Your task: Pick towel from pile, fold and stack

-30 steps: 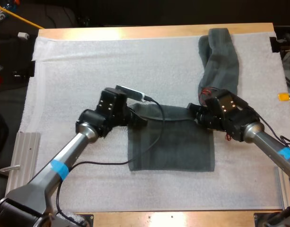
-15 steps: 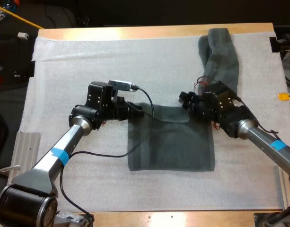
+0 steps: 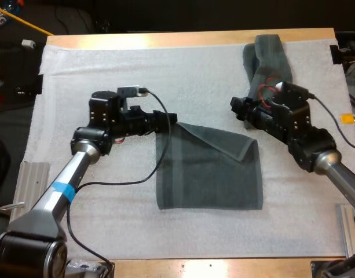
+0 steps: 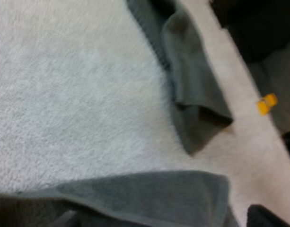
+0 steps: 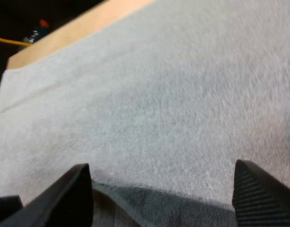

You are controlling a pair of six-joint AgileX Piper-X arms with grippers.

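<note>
A dark grey-green towel (image 3: 209, 174) lies folded in the middle of the white mat (image 3: 136, 75), its far edge turned over as a slanted flap (image 3: 220, 142). My left gripper (image 3: 169, 119) hovers at the towel's far left corner, open, with one fingertip (image 4: 267, 217) showing beside the towel's edge (image 4: 149, 189). My right gripper (image 3: 237, 108) is off the far right corner, above the mat. Its fingers (image 5: 74, 191) stand wide apart over the towel's edge (image 5: 149, 203) with nothing between them. A crumpled towel (image 3: 269, 66) (image 4: 192, 94) lies at the back right.
The wooden table edge (image 3: 165, 39) runs along the far side. Metal rails sit off the mat at the left (image 3: 28, 188) and at the lower right (image 3: 346, 229). Bare mat stretches to the left and at the front.
Both grippers opened and let go of the towel's far edge, which dropped as a slanted flap. Both arms drew back toward the far side, the right arm farther.
</note>
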